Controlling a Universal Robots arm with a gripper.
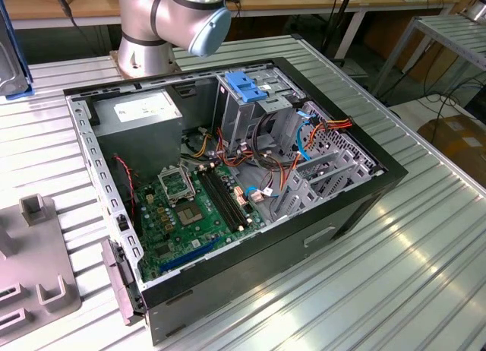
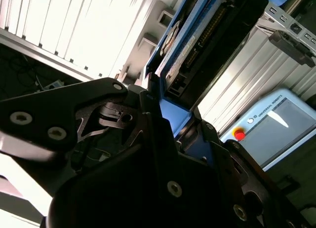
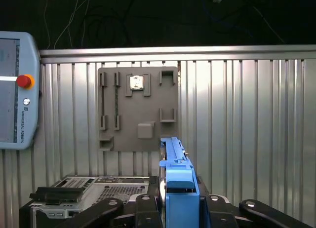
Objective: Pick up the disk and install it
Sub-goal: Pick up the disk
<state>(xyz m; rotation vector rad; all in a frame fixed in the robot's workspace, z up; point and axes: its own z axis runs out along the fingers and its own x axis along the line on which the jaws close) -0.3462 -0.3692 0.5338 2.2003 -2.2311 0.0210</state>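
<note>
Disk [image 3: 173, 159] sits edge-on in the first wrist view, clamped by the gripper [image 3: 178, 203]; the computer case [image 1: 266, 267] lies open at the exterior view's centre.

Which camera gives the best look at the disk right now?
The second wrist view: it shows the disk, broad face and blue bracket, held in the gripper. The first wrist view sees the disk edge-on, a narrow blue strip.

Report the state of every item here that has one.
end effector, shut on the disk.
disk, held in the grip, not yet installed.
computer case, lying on its side, side panel off, inside exposed.
</note>
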